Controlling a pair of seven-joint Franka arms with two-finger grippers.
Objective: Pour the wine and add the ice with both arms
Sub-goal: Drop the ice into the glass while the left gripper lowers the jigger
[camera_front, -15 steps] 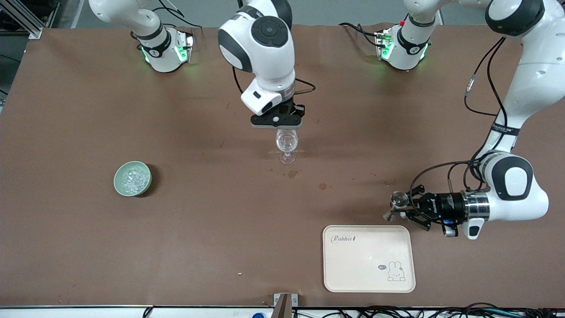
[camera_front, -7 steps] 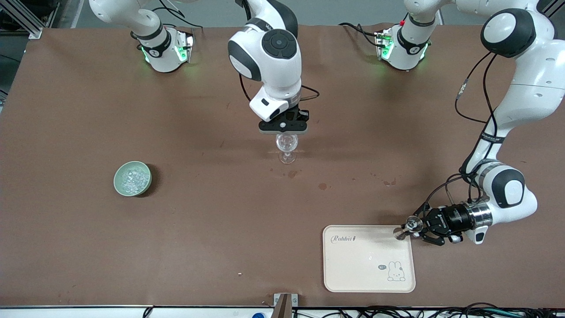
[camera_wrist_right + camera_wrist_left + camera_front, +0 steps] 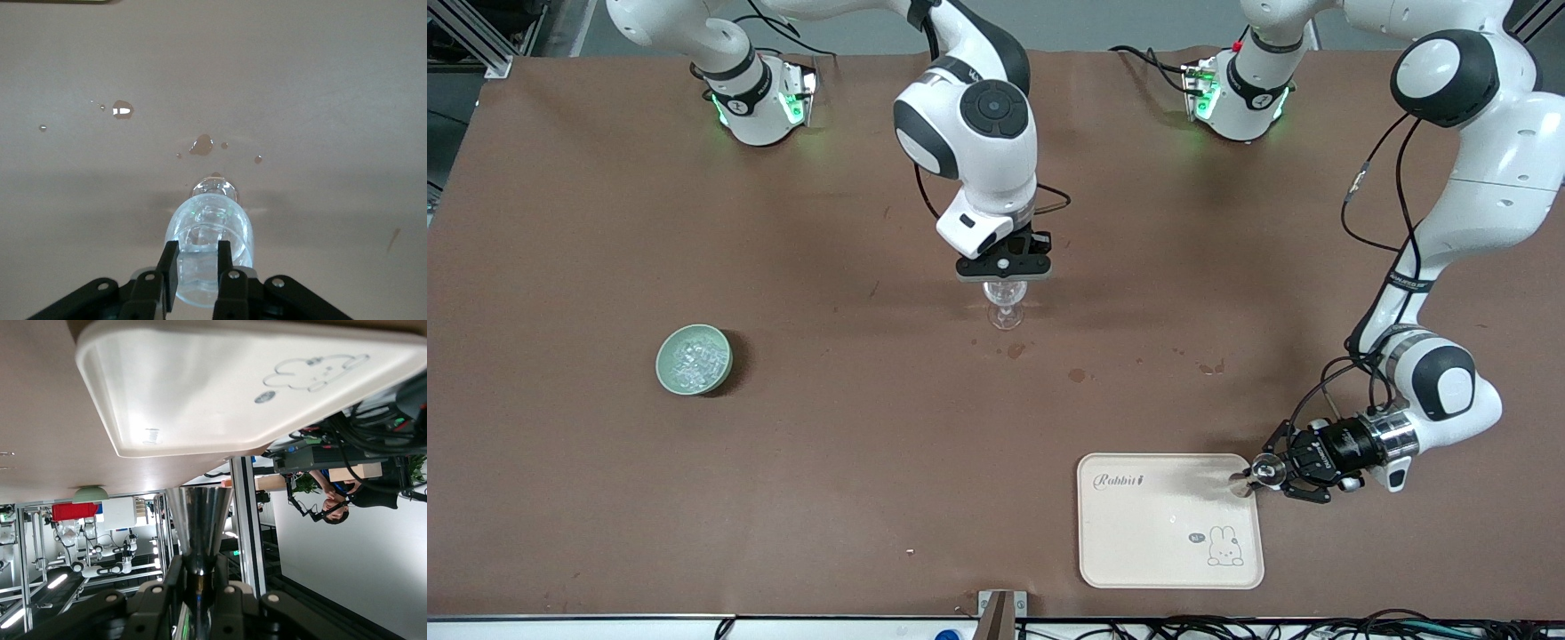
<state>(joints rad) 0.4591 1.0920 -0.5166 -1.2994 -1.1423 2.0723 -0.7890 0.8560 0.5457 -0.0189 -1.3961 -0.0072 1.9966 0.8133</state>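
My left gripper (image 3: 1270,472) hangs over the corner of the cream tray (image 3: 1138,542) nearest the left arm's end, fingers clamped on a small metal cup (image 3: 1249,474) held sideways; in the left wrist view its mouth (image 3: 198,513) points away and whatever is inside stays hidden. Farther up the table, the ice (image 3: 694,358) lies in the pale green bowl (image 3: 667,372) toward the right arm's end. My right gripper (image 3: 1003,269) comes down over the clear stemmed glass (image 3: 1005,302), fingers (image 3: 167,280) part-open just above its rim, covering most of the bowl.
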